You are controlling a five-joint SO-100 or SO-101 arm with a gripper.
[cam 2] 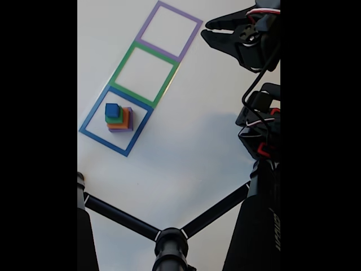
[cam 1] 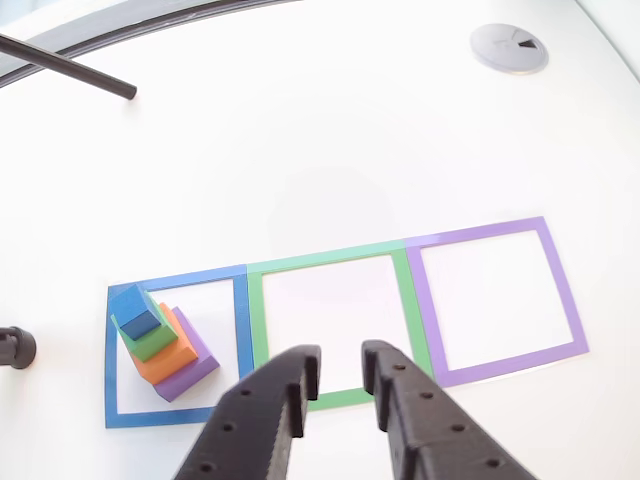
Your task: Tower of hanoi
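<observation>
A stack of blocks point(cam 1: 160, 340) stands inside the blue square outline point(cam 1: 240, 320): purple at the bottom, then orange, green and a small blue cube on top. The fixed view shows the same stack point(cam 2: 118, 117) in the blue square point(cam 2: 115, 121). A green square outline point(cam 1: 330, 330) and a purple square outline point(cam 1: 495, 300) lie beside it, both with nothing in them. My black gripper point(cam 1: 340, 375) hangs above the near edge of the green square, open with nothing between its fingers. In the fixed view the gripper point(cam 2: 206, 28) hovers to the right of the squares.
A grey round cap point(cam 1: 510, 47) sits in the white table at the far right. A black rod point(cam 1: 70, 65) crosses the far left corner. Black tripod legs point(cam 2: 169, 231) spread across the bottom of the fixed view.
</observation>
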